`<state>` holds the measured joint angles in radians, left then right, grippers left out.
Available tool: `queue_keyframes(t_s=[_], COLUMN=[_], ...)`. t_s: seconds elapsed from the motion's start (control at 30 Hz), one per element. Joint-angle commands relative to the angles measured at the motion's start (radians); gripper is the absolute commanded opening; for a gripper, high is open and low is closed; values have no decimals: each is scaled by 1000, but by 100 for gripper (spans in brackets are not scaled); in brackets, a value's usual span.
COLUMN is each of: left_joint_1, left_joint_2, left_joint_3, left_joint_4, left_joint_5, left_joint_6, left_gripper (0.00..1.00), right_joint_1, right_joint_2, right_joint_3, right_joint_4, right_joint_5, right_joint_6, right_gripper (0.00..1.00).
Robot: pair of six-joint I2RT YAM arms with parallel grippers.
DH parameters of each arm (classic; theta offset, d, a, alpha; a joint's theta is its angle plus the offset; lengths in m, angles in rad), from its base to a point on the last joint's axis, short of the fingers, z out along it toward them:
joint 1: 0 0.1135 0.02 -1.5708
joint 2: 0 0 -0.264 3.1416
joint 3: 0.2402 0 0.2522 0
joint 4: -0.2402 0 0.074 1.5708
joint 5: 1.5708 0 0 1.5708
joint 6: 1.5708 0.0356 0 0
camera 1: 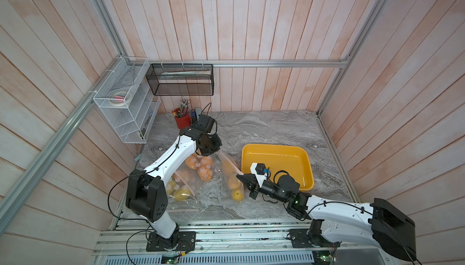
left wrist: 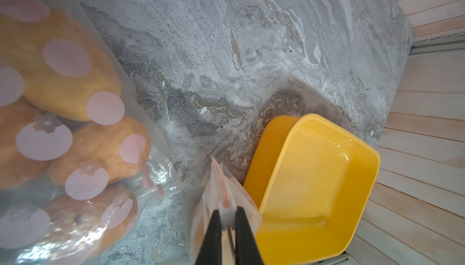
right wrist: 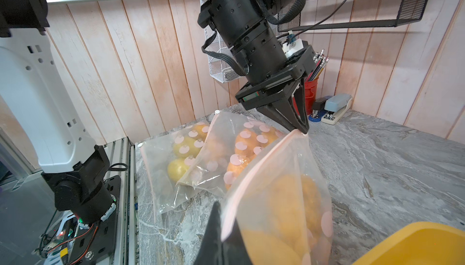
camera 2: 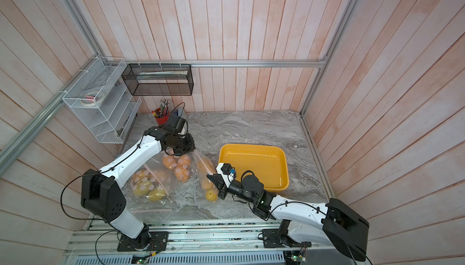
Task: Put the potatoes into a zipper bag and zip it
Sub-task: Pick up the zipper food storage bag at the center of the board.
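Zipping is the step in hand: the left gripper [left wrist: 227, 217] is clenched on the far end of the zipper strip [right wrist: 254, 173] and the right gripper [right wrist: 224, 219] pinches its near end. The zipper bag [camera 1: 232, 183] with its potatoes [right wrist: 294, 200] lies mid-tabletop, just beside the yellow tray [camera 1: 276, 147]. Next, I judge, one pinch must slide along the strip while the other anchors. Nearby, two filled bags [camera 1: 198, 169] crowd the left edge.
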<state>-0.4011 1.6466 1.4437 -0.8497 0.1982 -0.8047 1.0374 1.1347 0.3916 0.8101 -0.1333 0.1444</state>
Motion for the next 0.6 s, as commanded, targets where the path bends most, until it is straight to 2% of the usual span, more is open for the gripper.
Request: queue_keyframes(t_s=[0.0,0.13,0.57], left_joint_1=[28,46,90], left_joint_2=[-50,-70,-89], left_joint_3=[15,14,9], left_joint_4=[-17,-32,-15], left_joint_5=[-105,-175,-248], left_joint_6=[-2,-11,-4], left_gripper=[0,0,0], right_joint_1=[6,6,7], right_joint_2=[-20,-22,-82], right_joint_3=[10,5,-30], right_joint_4=[17,23,46], right_joint_5=[-34,-57,-89], right_joint_6=[-6,1,14], right_gripper=[0,0,0])
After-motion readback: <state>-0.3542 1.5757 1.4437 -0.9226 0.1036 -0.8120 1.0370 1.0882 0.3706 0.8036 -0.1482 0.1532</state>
